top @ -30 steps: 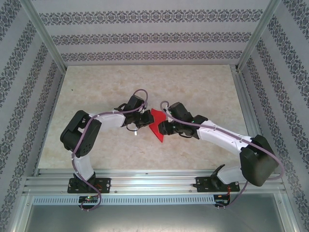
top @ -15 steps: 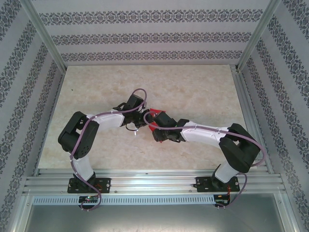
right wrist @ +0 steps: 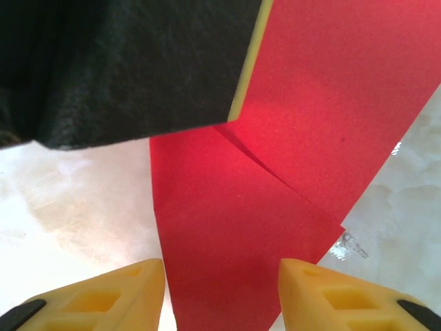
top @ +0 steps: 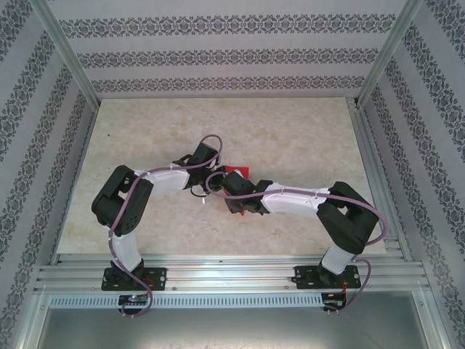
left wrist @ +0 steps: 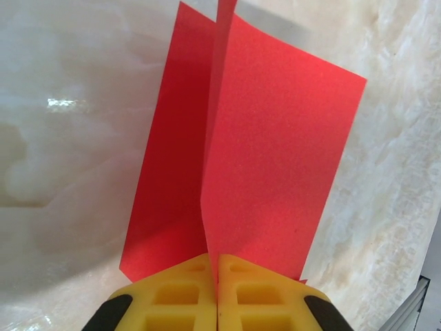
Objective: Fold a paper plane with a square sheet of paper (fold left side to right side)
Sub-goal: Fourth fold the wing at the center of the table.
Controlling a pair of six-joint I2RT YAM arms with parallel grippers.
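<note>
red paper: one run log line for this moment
left gripper: shut on red paper | right gripper: open, pointing at red paper | red paper: creased

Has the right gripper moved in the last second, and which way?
Yes. From above, the right gripper has shifted left, away from its fixed base, and now covers most of the red paper.

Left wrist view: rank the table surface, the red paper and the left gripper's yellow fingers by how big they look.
1. The table, most of the frame.
2. The red paper.
3. The left gripper, shut on the red paper. Its fingers sit nearest the lens, so they look bigger than they are.
</note>
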